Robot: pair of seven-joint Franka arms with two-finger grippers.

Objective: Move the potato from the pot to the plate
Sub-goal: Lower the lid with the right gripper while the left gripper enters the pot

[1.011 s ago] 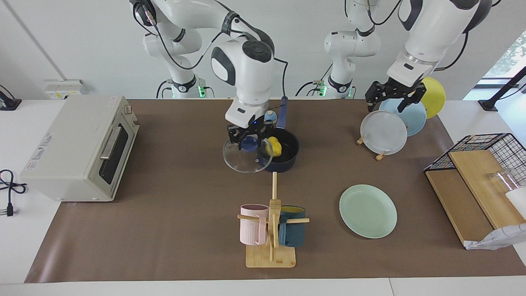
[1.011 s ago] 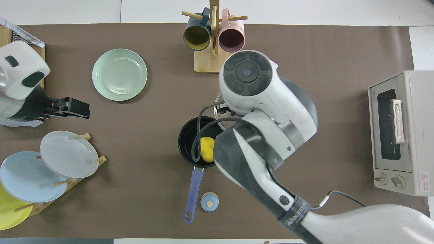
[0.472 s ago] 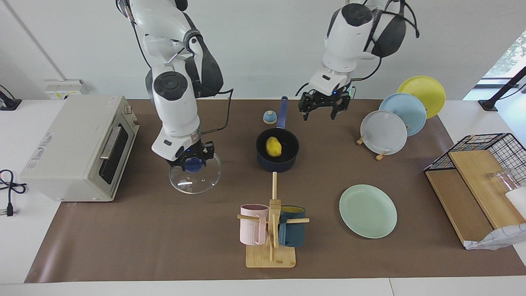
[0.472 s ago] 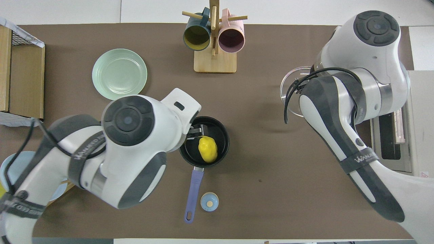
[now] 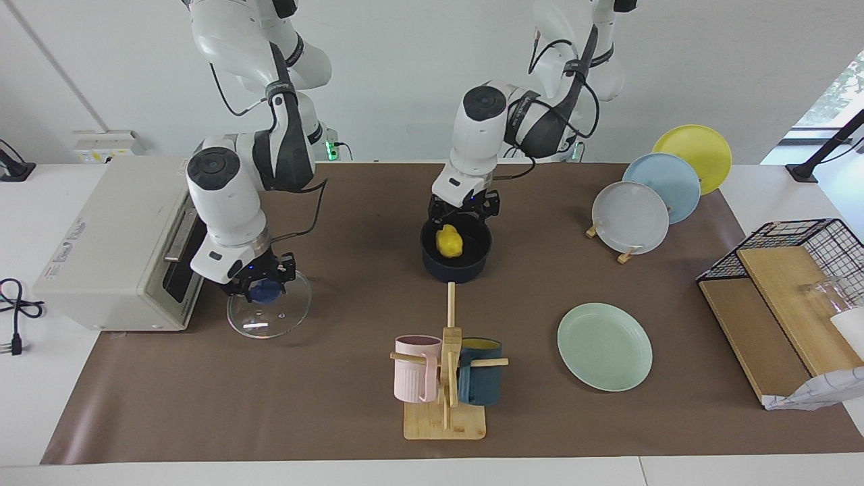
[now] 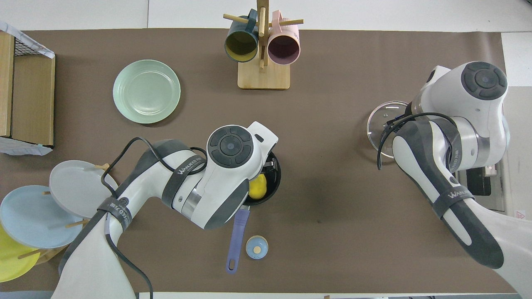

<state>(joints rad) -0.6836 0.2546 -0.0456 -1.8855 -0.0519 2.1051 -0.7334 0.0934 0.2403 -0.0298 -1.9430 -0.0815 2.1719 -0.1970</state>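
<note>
Near the table's middle, the pot point(image 5: 456, 251) is sitting with the potato point(image 5: 449, 241) lying inside it, its blue handle pointing toward the robots. Directly over the pot, the left gripper point(image 5: 463, 213) is hanging with its fingers spread apart, low at the rim and just above the potato; whether it is touching the potato I cannot tell. In the overhead view the left arm's wrist is covering most of the pot, leaving part of the potato point(image 6: 257, 187) showing.

Toward the right arm's end, the right gripper point(image 5: 260, 286) is gripping the blue knob of the glass lid point(image 5: 269, 314), fingers clamped on it, with the lid sitting on or just off the mat in front of the oven point(image 5: 121, 243).

Farther from the robots than the pot, toward the left arm's end, the plate point(image 5: 604, 346) is lying bare on the mat. Between it and the lid, the mug rack point(image 5: 446, 378) is standing with a pink mug point(image 5: 416, 368) and a teal mug point(image 5: 480, 380). A small blue bell point(image 6: 257, 247) is resting beside the pot's handle.
</note>
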